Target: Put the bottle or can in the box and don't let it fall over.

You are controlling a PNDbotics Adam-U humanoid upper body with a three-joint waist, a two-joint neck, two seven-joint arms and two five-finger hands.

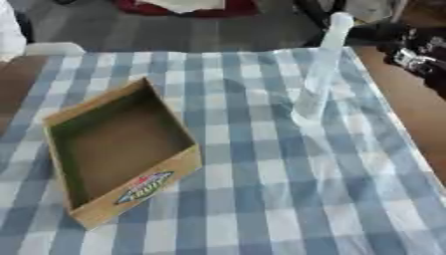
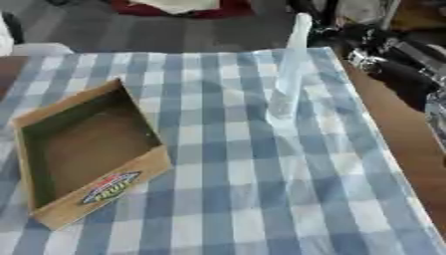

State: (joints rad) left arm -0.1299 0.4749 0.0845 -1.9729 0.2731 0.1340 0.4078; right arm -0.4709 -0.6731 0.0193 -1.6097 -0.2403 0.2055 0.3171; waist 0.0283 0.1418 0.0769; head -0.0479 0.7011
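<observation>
A tall clear bottle [image 1: 319, 74] with a pale cap stands upright on the checked cloth [image 1: 261, 199], at about one o'clock from the table's middle. The open cardboard box [image 1: 118, 149] lies well apart at nine o'clock, empty. It looks like thin, light plastic, probably empty, so top-heavy, slippery and easy to tip; a hold round the mid-body seems safest. The right arm [image 2: 392, 60] shows dark at two o'clock; whether its fingers are apart or together, I cannot tell. No left hand shows.

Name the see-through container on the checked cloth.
The bottle, tall, clear and upright on the right; the other, a low open cardboard box on the left, is brown.
</observation>
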